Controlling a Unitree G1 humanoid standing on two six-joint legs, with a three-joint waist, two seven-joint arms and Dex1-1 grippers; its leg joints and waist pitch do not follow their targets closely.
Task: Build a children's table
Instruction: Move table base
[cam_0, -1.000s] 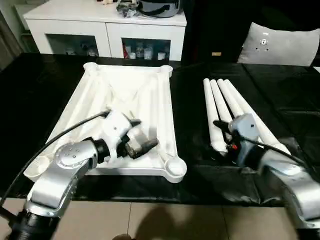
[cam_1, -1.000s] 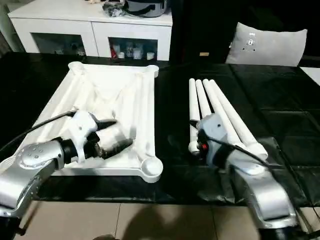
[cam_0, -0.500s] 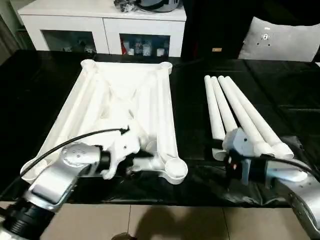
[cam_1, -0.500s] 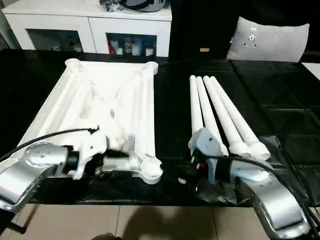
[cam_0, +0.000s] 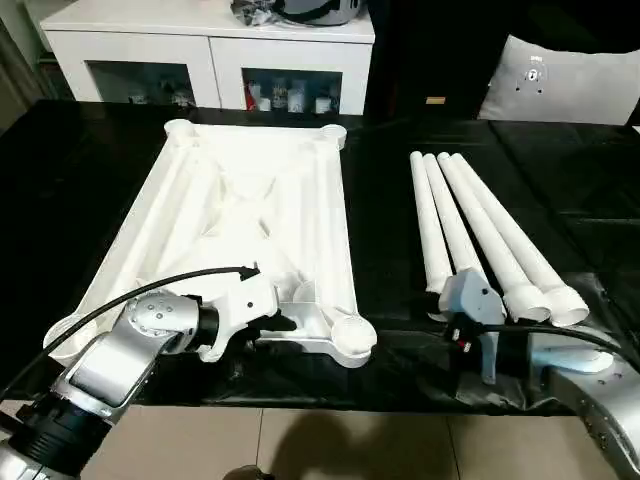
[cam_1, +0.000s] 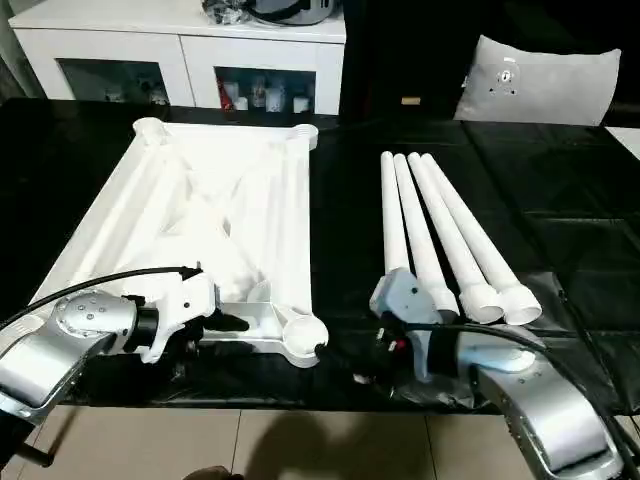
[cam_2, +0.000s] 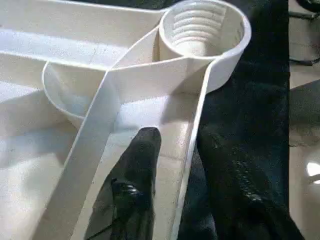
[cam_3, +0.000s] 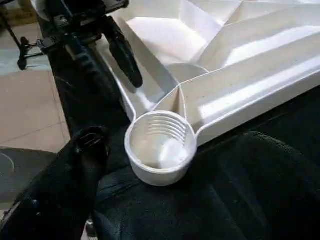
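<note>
The children's table top (cam_0: 250, 200) lies upside down on the black table, ribbed underside up, with round sockets at its corners. Several white legs (cam_0: 470, 225) lie side by side to its right. My left gripper (cam_2: 180, 135) straddles the top's near rim close to the near right corner socket (cam_2: 202, 27). One finger (cam_2: 140, 170) is inside the rim, the other outside, and a gap shows beside the rim. My right gripper (cam_1: 372, 362) stands open low on the table just right of that socket (cam_3: 160, 147), clear of the legs.
A white cabinet (cam_0: 210, 50) with glass doors stands behind the black table (cam_0: 385, 200), with dark items on top. A grey cushion (cam_0: 560, 80) leans at the back right. Tiled floor (cam_0: 330, 445) runs along the table's near edge.
My left gripper has drawn back from over the ribs to the near rim and its fingers have narrowed. My right gripper has left the legs' ends and dropped toward the near right socket.
</note>
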